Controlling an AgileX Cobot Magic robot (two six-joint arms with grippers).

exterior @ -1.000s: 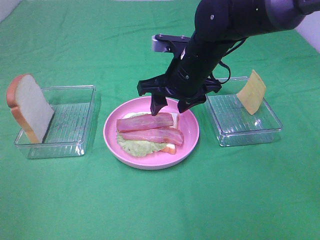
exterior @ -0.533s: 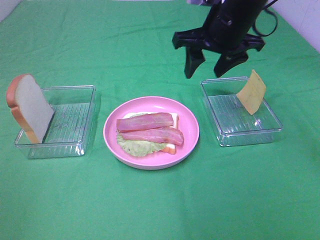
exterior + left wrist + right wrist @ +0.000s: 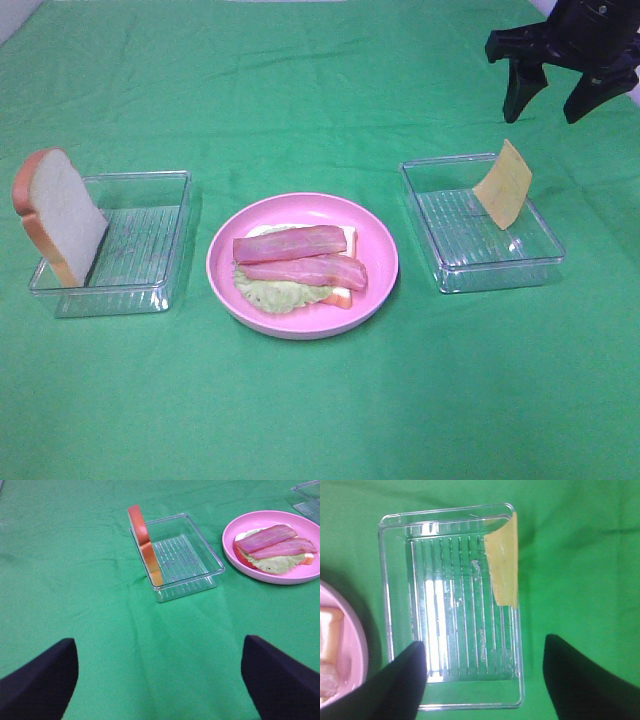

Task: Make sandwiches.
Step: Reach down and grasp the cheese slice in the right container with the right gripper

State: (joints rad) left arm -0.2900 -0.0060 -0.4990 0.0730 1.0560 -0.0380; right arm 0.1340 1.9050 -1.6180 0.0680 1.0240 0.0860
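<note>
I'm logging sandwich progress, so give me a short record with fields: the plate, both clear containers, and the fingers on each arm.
plate: pink plate, centre, holding bottom bread slice, lettuce, then two bacon strips on top
left container: clear, bread slice leaning at its outer end
right container: clear, cheese slice leaning at its far right corner
right fingers: open, empty, raised above the right container
left fingers: open, empty, facing the left container
not yet stacked: cheese slice, second bread slice
</note>
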